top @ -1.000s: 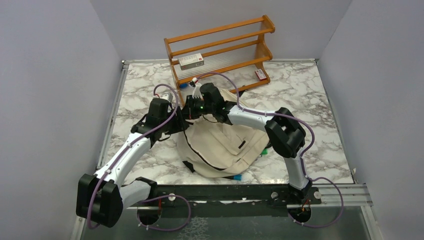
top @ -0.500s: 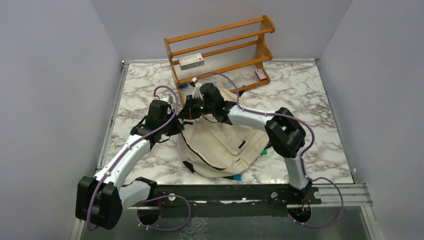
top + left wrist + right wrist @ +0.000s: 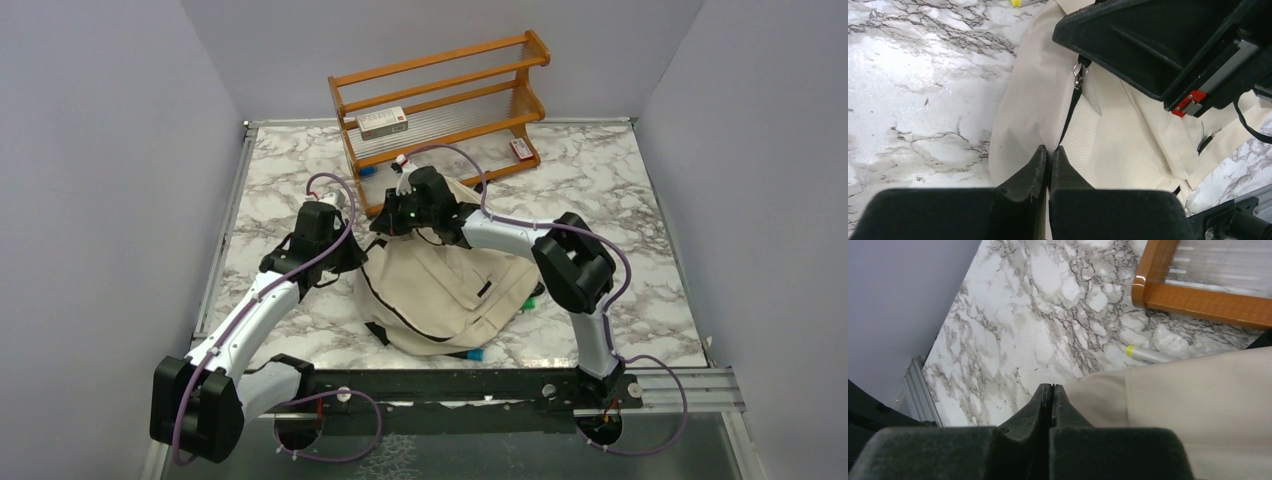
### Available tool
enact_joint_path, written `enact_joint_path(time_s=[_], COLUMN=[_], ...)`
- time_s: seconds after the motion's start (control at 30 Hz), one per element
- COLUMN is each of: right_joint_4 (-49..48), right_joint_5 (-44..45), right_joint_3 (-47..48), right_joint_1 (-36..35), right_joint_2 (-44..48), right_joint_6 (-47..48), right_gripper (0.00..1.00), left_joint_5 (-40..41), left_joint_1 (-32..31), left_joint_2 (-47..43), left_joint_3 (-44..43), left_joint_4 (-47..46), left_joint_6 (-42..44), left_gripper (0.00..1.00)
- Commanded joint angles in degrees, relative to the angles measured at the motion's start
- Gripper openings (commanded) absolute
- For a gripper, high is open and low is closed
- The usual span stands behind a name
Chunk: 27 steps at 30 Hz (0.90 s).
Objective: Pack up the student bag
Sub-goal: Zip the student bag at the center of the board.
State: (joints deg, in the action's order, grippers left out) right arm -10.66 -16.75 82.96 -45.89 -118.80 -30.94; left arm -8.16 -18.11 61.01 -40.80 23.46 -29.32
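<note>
Overhead view looks down; close wrist views share the bag (image 3: 430, 290).

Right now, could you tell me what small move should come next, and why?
Probably draw the right gripper away along the zipper, if it holds the pull, to open the bag: the left gripper pinches the fabric at the closed zipper, anchoring it.

The left gripper (image 3: 1049, 152), jaws pressed together, pinches the cream student bag (image 3: 1108, 125) at its black zipper line (image 3: 1070, 112), which runs up to a small metal pull (image 3: 1078, 75) tucked under a black arm housing (image 3: 1158, 40), with the marble table (image 3: 923, 90) beside the bag's edge.
</note>
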Motion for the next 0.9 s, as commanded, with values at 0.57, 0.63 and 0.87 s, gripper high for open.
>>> enact_joint_path(time_s=[0.57,0.63,0.87], right_joint_4=[2.1,2.0,2.8], right_joint_5=[20.9,21.0,22.3], right_joint_3=[0.4,0.5,1.1], right_joint_1=[9.7,10.5,13.6], right_joint_2=[-0.1,-0.1,0.1], right_joint_6=[12.6,13.0,13.7], right_gripper=[0.01,0.01,0.00], left_joint_5=[7.1,7.6,9.4], left_joint_1=[-0.1,-0.1,-0.1], left_joint_2=[-3.5,-3.9,-4.0], left_joint_3=[-4.9,-5.6,-7.0], left_joint_4=[14.5,15.2,16.5], left_joint_6=[-4.8,-4.9,-5.1], left_gripper=[0.00,0.00,0.00])
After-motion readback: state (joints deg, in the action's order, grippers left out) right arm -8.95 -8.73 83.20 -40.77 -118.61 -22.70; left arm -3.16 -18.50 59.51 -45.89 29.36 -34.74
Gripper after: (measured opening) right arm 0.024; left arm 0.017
